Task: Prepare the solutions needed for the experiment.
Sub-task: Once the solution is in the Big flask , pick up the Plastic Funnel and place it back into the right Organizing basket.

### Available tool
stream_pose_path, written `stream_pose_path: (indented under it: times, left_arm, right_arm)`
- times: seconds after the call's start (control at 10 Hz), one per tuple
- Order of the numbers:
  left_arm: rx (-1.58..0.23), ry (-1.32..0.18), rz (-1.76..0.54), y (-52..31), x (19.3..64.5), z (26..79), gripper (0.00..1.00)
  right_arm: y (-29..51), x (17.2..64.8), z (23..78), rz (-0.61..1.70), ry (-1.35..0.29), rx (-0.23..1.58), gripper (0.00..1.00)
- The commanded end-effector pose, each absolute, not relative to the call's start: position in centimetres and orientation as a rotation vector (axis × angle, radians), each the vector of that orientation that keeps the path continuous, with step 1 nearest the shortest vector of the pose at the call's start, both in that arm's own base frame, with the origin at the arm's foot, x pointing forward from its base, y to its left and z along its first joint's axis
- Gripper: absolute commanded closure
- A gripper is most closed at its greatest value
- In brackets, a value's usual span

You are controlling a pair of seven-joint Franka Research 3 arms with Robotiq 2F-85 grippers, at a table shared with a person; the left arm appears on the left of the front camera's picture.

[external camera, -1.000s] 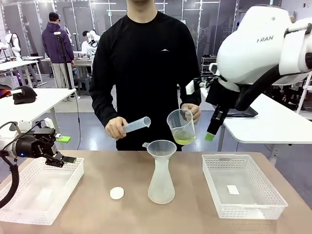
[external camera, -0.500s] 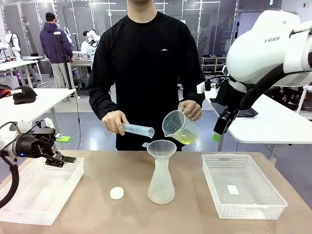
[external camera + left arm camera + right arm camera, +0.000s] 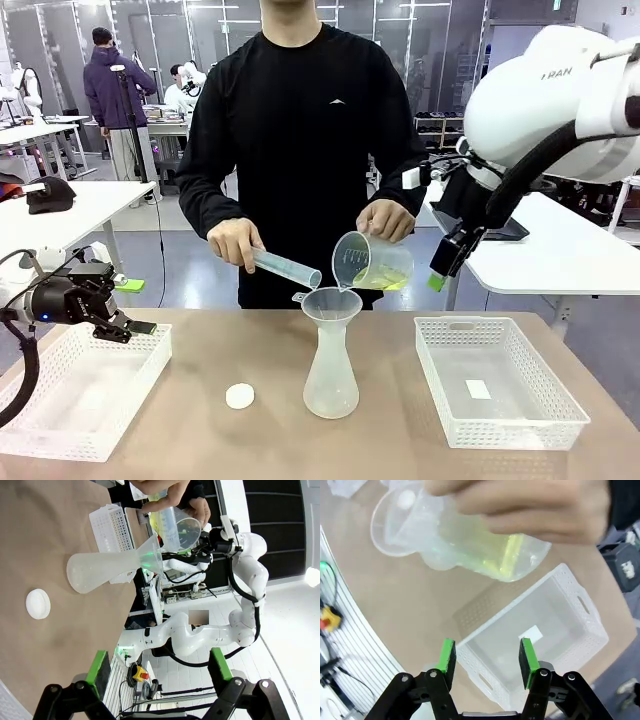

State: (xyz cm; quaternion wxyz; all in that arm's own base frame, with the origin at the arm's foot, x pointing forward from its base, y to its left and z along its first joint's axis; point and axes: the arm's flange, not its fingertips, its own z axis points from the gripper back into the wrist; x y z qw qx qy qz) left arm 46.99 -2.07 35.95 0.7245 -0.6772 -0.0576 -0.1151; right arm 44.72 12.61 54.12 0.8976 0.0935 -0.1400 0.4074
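Solutions (image 3: 384,281), a shallow pool of pale yellow-green, see-through liquid, lie in the low side of a clear plastic beaker (image 3: 366,258). A person at the far edge of the table (image 3: 400,445) grips the beaker from above with one hand (image 3: 386,218). The beaker is tipped hard over, and its spout sits just above the rim of a frosted white funnel (image 3: 331,303). I cannot tell whether any liquid is running out.

The funnel sits in the neck of a frosted, cone-shaped flask (image 3: 331,378), which stands upright in the middle of the table. The person's other hand (image 3: 235,243) holds a slim clear measuring cylinder (image 3: 285,267), slanted with its mouth down toward the same funnel. A small, round, flat white cap (image 3: 240,396) lies on the smooth tan tabletop just beside the flask, toward the left edge.

Two white plastic mesh baskets are on the table. One basket (image 3: 150,352) is at the left edge. The second basket (image 3: 432,380) is near the right edge, with a small white slip lying inside it.

The left claw (image 3: 135,326) hovers above the far rim of the left-edge basket. Its green-padded fingers are spread wide with nothing between them. The right claw (image 3: 440,272) hangs in the air above the table, close beside the beaker. Its fingers are parted and it grips nothing.
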Motion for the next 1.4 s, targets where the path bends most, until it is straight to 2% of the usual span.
stream_pose_path:
  times: [0.0,0.3,0.6,0.7,0.9,1.3]
  left_arm:
    - [-1.491,-0.133,-0.265,-2.1,47.0,36.1,0.00]
    - [-1.491,-0.133,-0.265,-2.1,47.0,36.1,0.00]
    - [-1.491,-0.133,-0.265,-2.1,47.0,36.1,0.00]
    - [-1.491,-0.133,-0.265,-2.1,47.0,36.1,0.00]
    - [-1.491,-0.133,-0.265,-2.1,47.0,36.1,0.00]
    - [-1.491,-0.133,-0.265,-2.1,47.0,36.1,0.00]
  right_arm:
    - [9.8,45.8,52.8,0.693,-0.350,0.447,0.36]
    - [3.6,45.7,49.7,0.443,-0.367,0.734,0.36]
    - [-1.4,46.1,45.7,0.252,-0.380,0.924,0.36]
    - [-2.4,46.2,44.0,0.148,-0.312,1.049,0.36]
    - [-3.4,46.7,41.3,-0.011,-0.235,1.188,0.36]
    - [-2.9,47.6,37.5,-0.126,-0.182,1.403,0.36]
